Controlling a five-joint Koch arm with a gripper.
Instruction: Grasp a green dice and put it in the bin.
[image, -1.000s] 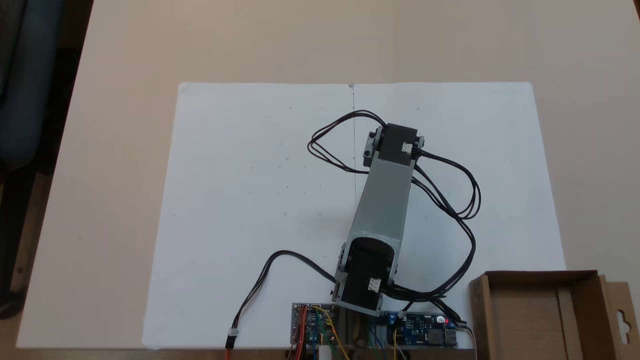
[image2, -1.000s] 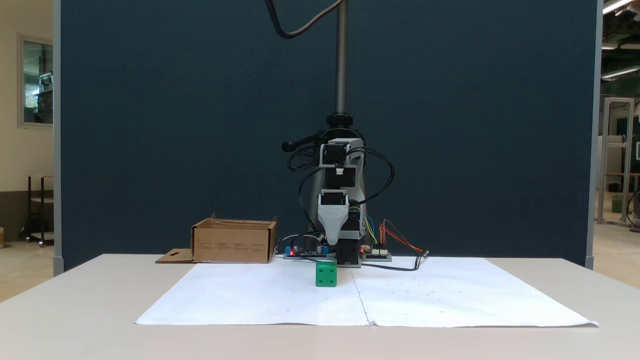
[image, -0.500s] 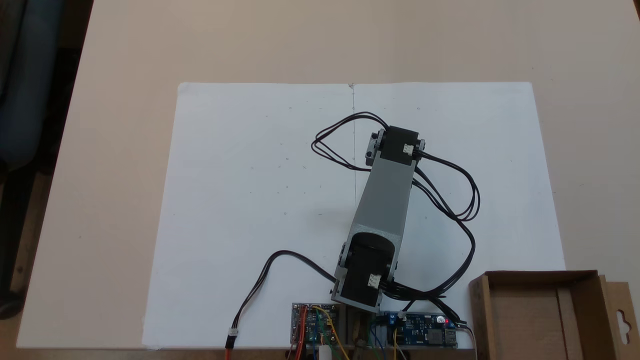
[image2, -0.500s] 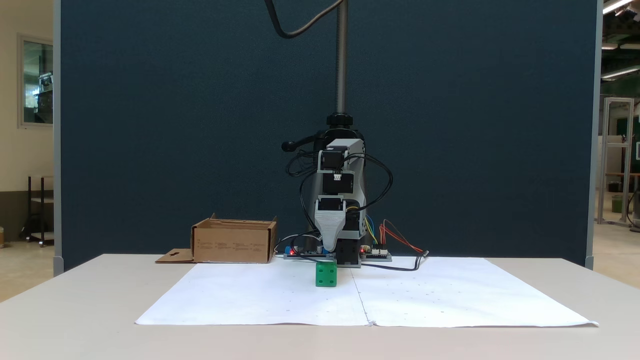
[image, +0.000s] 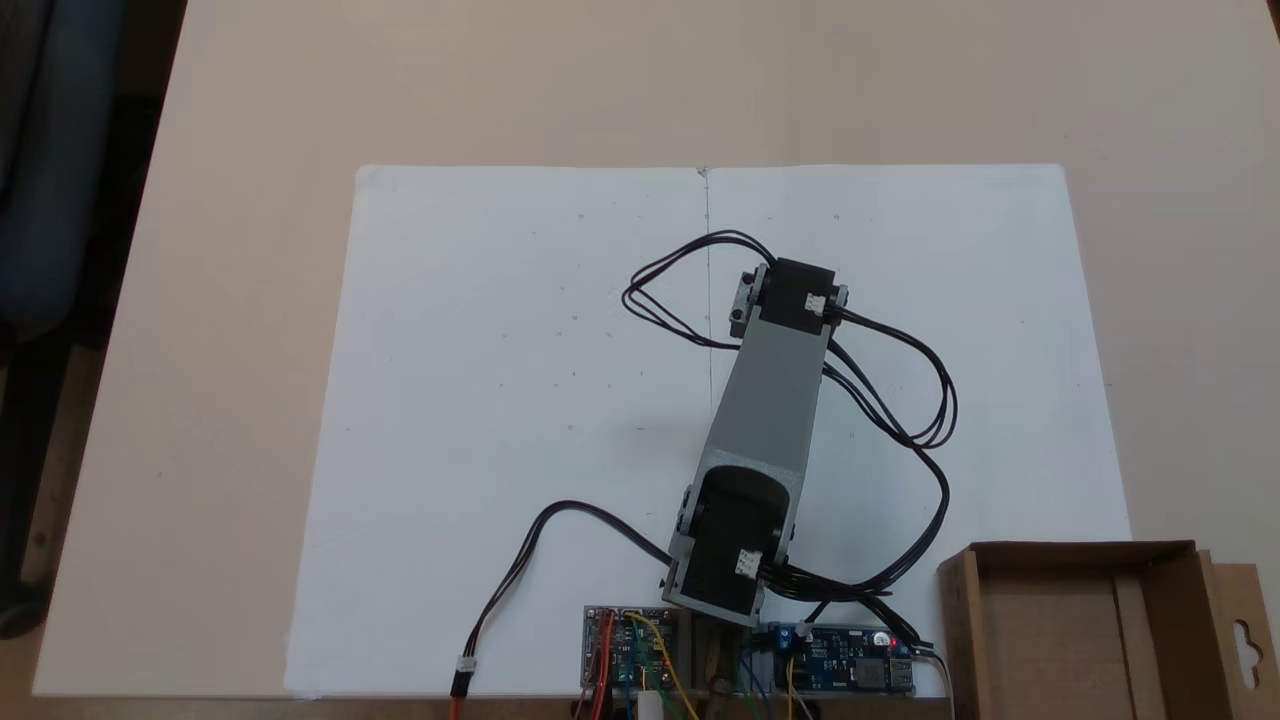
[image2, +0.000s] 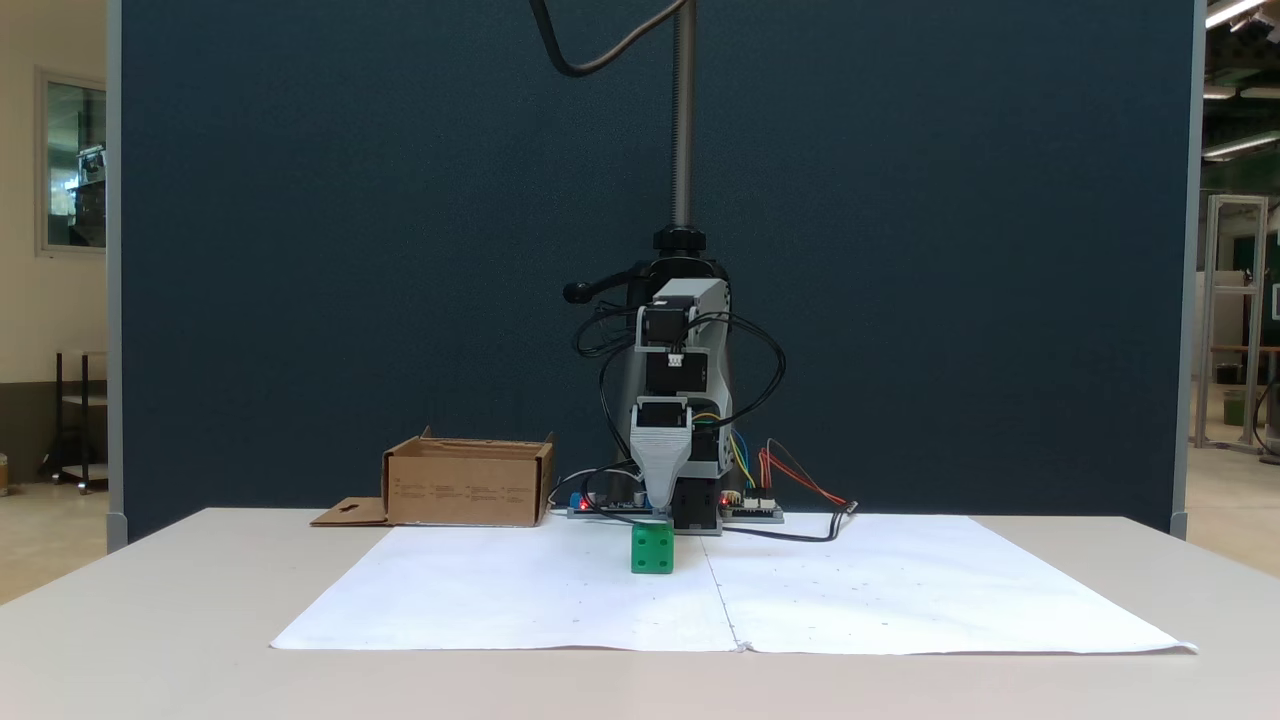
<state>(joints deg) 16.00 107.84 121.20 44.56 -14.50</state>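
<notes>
Fixed views, two: one looks down on the worktop (image: 250, 400), one faces the arm from the front.

Paper (image: 500, 380): white sheets laid side by side on the worktop, seam running down the middle; faint dots on them.

Dice (image2: 652, 549): green, pips on the front face. Stands on the paper just left of the seam in the front view, directly in front of the arm's base. In the view from above the arm covers that spot.

Arm (image: 770, 400): grey link with black motors at both ends, reaching from the base out over the paper and leaning slightly right in the view from above. Black cables (image: 900, 400) loop on both sides of it.

Claw (image2: 660, 503): grey, tapering, pointing down, its tip just above and behind the dice; whether it touches the dice cannot be told. Only one tip shows from the front, so whether the jaws stand apart or together cannot be told.

Bin (image: 1080, 630): brown cardboard, open top, inside bare, slotted tab at its side. Stands over the paper's corner beside the base, at lower right from above, at left in the front view (image2: 468, 483). Well apart from the dice.

Circuit boards (image: 840, 672): at the base, with coloured wires and a red light.

Backdrop: dark blue panel (image2: 350, 250) behind the worktop.
</notes>
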